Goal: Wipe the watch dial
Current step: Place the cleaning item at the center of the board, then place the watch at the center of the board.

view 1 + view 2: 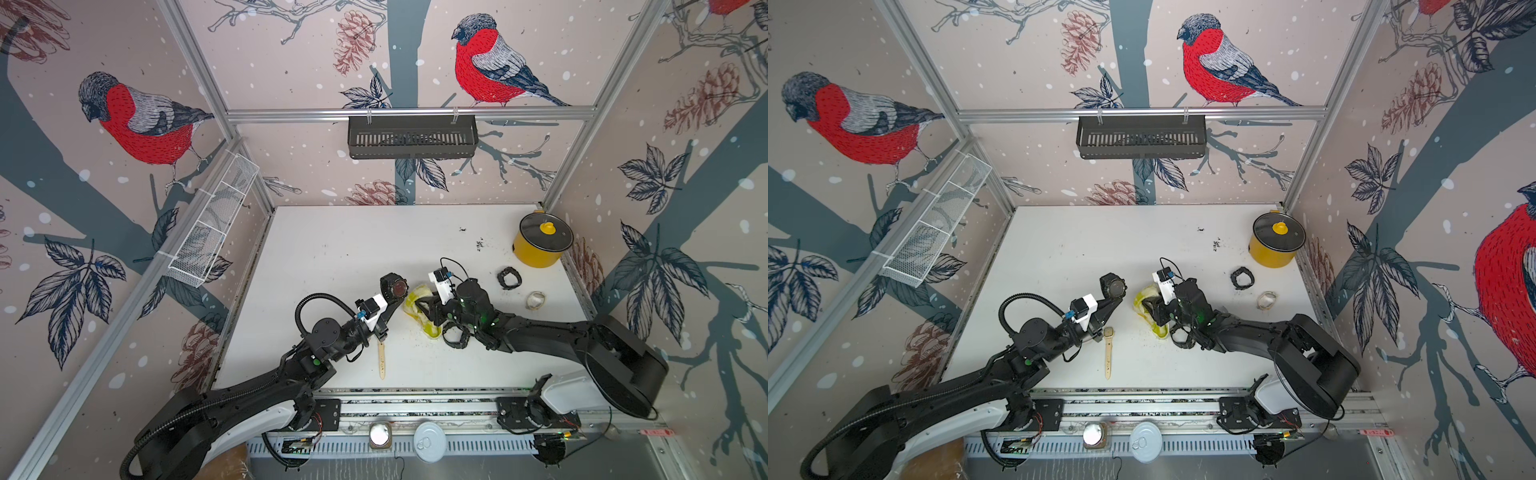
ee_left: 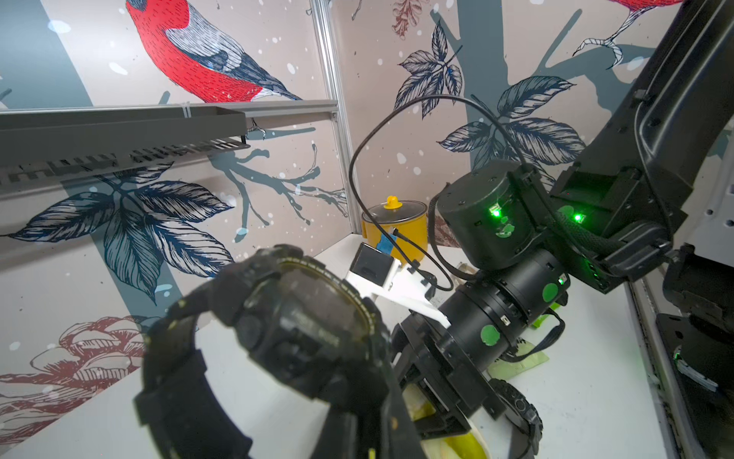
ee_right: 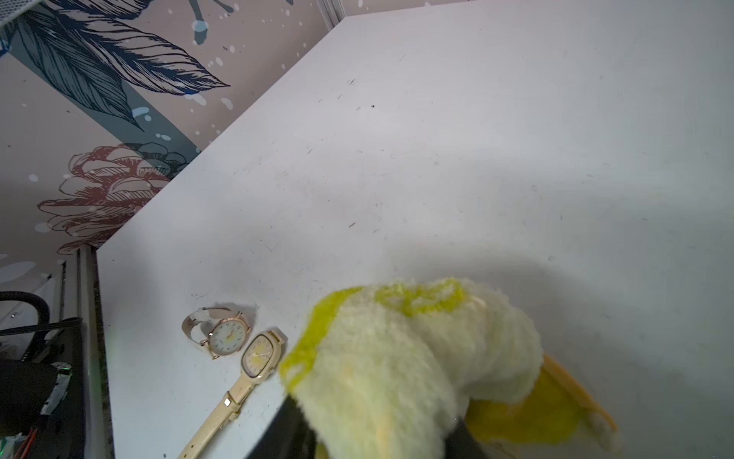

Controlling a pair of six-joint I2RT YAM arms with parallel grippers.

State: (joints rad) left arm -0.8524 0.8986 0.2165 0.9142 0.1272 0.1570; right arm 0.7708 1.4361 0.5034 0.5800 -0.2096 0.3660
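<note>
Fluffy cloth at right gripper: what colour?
The fluffy cloth is cream-white with yellow-green patches; best in the right wrist view.

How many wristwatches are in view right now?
6. Black digital wristwatch in left gripper; black chunky watch under right arm; black looped watch and pale curled watch by yellow pot; beige oval watch and beige round watch side by side. Others may be hidden.
</note>
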